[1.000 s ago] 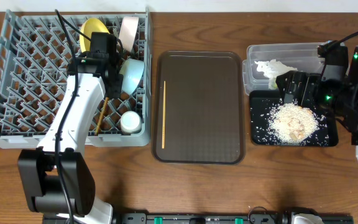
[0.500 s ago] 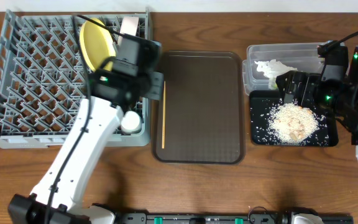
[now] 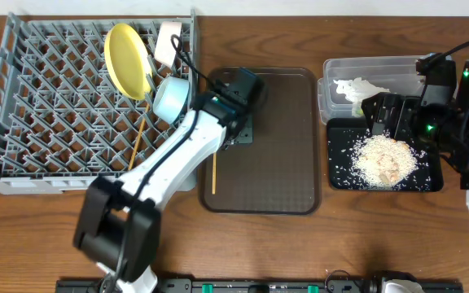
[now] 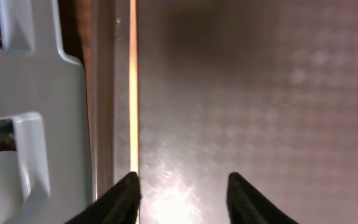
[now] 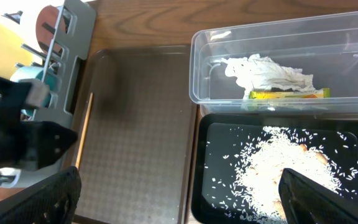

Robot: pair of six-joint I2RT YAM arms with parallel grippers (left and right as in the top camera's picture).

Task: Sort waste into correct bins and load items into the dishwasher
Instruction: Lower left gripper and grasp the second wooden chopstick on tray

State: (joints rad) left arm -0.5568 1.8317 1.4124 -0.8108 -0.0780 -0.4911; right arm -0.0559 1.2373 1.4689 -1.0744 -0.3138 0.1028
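Note:
My left gripper (image 3: 236,130) is open and empty, low over the dark-brown serving tray (image 3: 283,179). In the left wrist view (image 4: 182,196) its left fingertip (image 4: 128,190) sits right beside a wooden chopstick (image 4: 133,93) lying along the tray's left edge (image 3: 214,163). A second chopstick (image 3: 137,142), the yellow plate (image 3: 127,59), light-blue bowl (image 3: 171,98) and white bowl (image 3: 168,41) stand in the grey dish rack (image 3: 39,98). The small cup is hidden by my arm. My right gripper (image 3: 379,114) (image 5: 179,180) is open and empty above the black tray (image 3: 340,130) of rice crumbs (image 3: 385,159).
The clear tub (image 3: 397,67) behind the black tray holds crumpled white tissue (image 5: 266,71) and the green-yellow wrapper (image 5: 288,94). The rack's side wall (image 4: 36,124) stands close to the left of the chopstick on the tray. Bare wood table (image 3: 300,244) lies in front.
My left arm has swung right, from over the dish rack to low over the left part of the brown tray. The right arm has not moved.

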